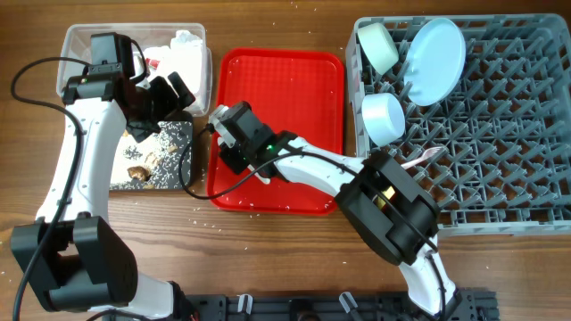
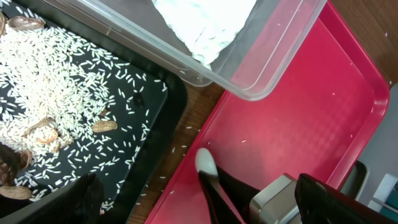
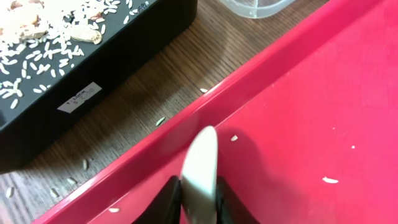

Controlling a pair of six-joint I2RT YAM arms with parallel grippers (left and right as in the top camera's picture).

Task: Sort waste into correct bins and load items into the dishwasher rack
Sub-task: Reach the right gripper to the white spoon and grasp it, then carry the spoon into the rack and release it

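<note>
My right gripper (image 1: 220, 119) is at the left edge of the red tray (image 1: 294, 89), shut on a white plastic spoon (image 3: 200, 168); the jaws (image 3: 198, 202) clamp its handle and its bowl points at the tray rim. The spoon's tip also shows in the left wrist view (image 2: 206, 163). My left gripper (image 1: 168, 94) hovers open and empty over the gap between the clear tub (image 1: 80, 40) and the black tray (image 1: 178, 134). The tub holds white napkins (image 1: 183, 49) and a red wrapper (image 1: 153, 64). The black tray holds rice and brown scraps (image 1: 136, 169).
The grey rack (image 1: 500, 134) on the right holds a blue plate (image 1: 437, 58), two bowls (image 1: 379, 45) (image 1: 384, 116) and a white fork (image 1: 421, 160). Rice grains lie scattered on the wood between the black tray and the red tray (image 3: 160, 120).
</note>
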